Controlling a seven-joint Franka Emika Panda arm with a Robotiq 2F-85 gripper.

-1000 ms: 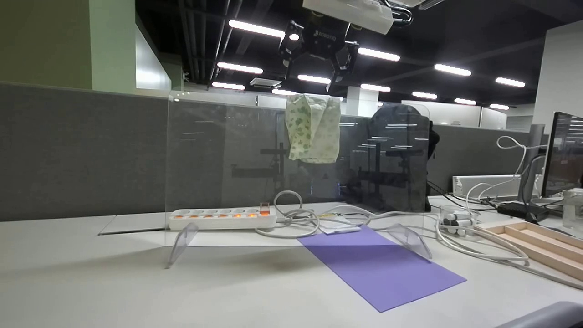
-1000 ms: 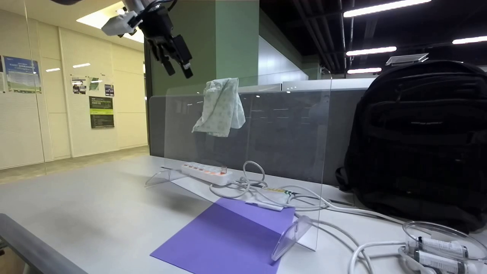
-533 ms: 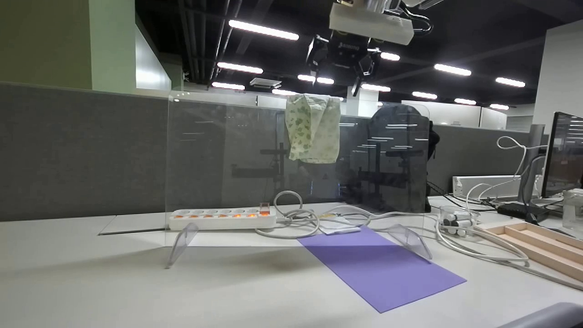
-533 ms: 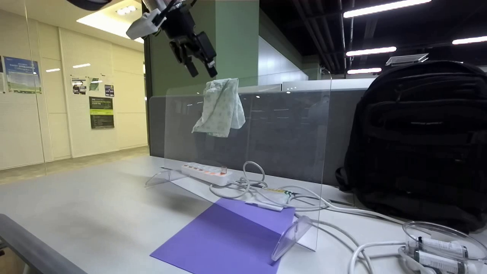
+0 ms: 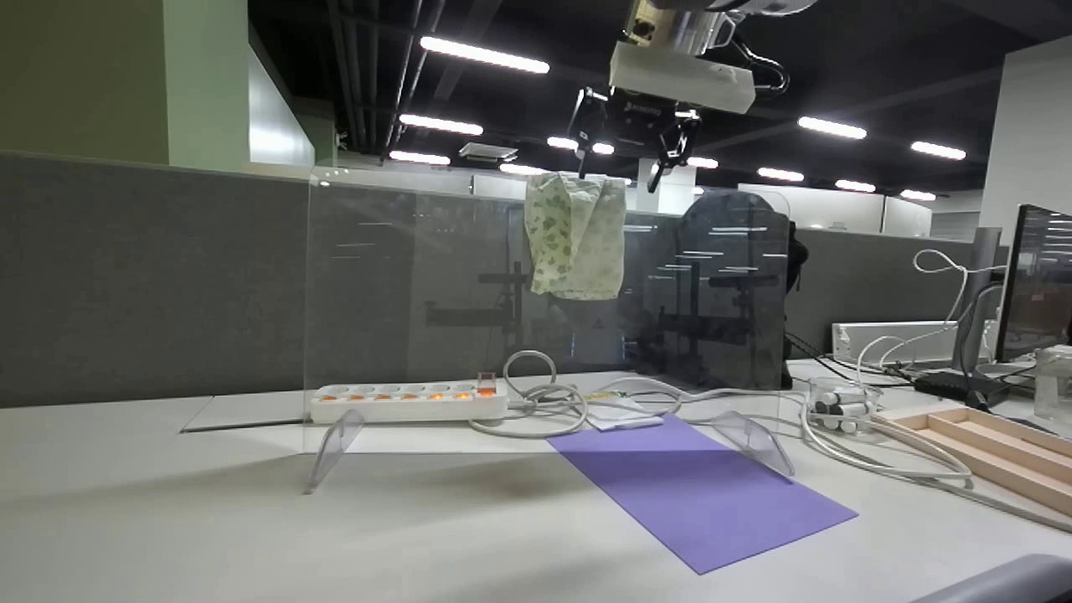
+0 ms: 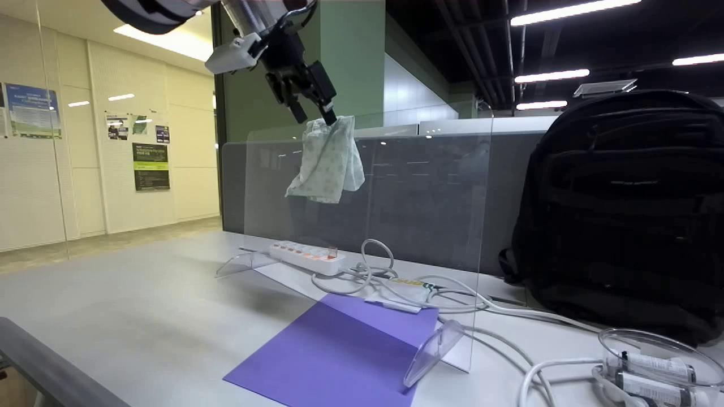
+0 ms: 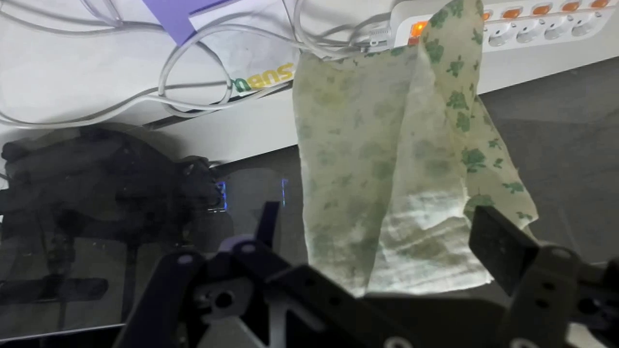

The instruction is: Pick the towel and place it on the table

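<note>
The pale green leaf-print towel hangs over the top edge of a clear upright panel, in both exterior views (image 5: 576,243) (image 6: 329,164). It fills the middle of the wrist view (image 7: 358,145). My gripper (image 5: 618,181) is open and empty, just above the towel's top edge. In an exterior view (image 6: 315,117) a fingertip overlaps the towel's top; I cannot tell if it touches. In the wrist view my fingers (image 7: 375,215) are wide apart, the right one over the towel and the left one beside it. The white table (image 5: 419,536) lies below.
The clear panel (image 5: 394,293) stands on clear feet on the table. A purple sheet (image 5: 703,494) lies at its base. Behind it are a white power strip (image 5: 410,406) and loose cables (image 5: 553,402). A black backpack (image 6: 622,226) stands behind, beside a grey partition (image 5: 151,285).
In both exterior views my gripper has moved to the right and then down, close to the towel's top edge. It stays open. The towel has not moved.
</note>
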